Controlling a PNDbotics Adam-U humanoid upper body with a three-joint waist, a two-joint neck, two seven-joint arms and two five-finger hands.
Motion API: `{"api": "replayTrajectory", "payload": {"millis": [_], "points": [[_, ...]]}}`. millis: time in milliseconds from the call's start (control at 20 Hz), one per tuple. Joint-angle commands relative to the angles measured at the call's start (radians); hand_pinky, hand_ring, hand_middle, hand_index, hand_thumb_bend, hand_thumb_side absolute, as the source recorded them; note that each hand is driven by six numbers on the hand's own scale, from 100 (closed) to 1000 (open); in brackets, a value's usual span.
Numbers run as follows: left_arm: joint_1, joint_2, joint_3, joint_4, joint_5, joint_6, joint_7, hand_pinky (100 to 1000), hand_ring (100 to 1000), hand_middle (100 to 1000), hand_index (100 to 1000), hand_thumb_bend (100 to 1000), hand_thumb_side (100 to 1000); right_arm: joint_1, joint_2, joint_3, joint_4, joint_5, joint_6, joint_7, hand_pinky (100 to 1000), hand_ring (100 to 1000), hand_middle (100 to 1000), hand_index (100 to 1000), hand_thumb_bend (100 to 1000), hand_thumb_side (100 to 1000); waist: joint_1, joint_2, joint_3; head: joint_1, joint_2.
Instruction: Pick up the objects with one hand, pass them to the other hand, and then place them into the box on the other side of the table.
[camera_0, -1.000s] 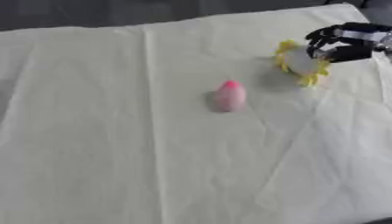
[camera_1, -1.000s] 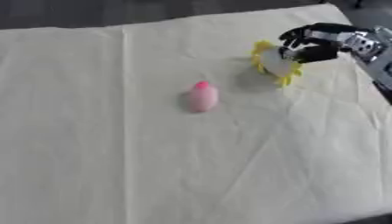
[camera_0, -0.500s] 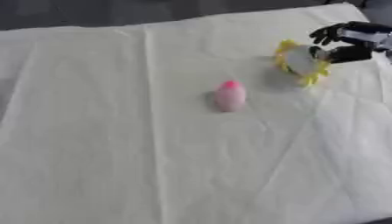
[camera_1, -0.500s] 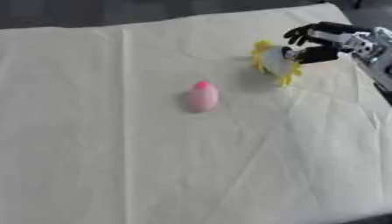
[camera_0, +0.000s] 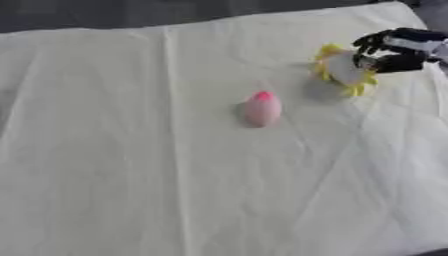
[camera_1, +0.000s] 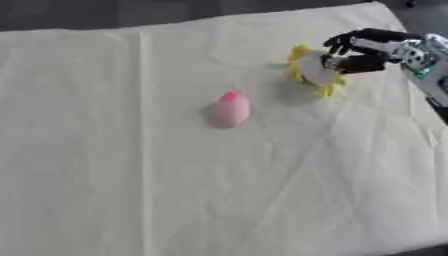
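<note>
A flat object with a grey middle and a yellow petal-like rim stands tilted at the far right of the cream cloth. My right hand comes in from the right edge, its fingers above the object's right rim and its thumb below, not yet closed on it. A small pink egg-shaped object with a darker pink tip lies alone near the middle of the cloth, well left of the hand. My left hand shows in neither view.
The cream cloth covers the whole table and is creased, with a long fold running down its left part. The table's dark far edge runs along the top. No box is in view.
Hardly anything differs: my right hand stays at the yellow-rimmed object's right edge, and the pink object has not moved.
</note>
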Motion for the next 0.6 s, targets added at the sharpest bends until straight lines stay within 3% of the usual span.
{"api": "replayTrajectory", "payload": {"millis": [50, 600], "points": [[-0.016, 0.046, 0.013, -0.008, -0.006, 0.003, 0.003, 807, 717, 638, 732, 100, 422, -0.003, -0.028, -0.010, 0.000, -0.001, 0.000, 0.010, 923, 872, 840, 962, 100, 912, -0.015, 0.001, 0.001, 0.004, -0.010], [-0.021, 0.048, 0.014, -0.015, -0.003, 0.006, 0.008, 806, 716, 635, 729, 100, 417, 0.009, -0.008, -0.007, 0.015, 0.059, 0.004, 0.016, 925, 875, 843, 965, 116, 962, -0.019, 0.015, 0.007, 0.006, -0.015]]}}
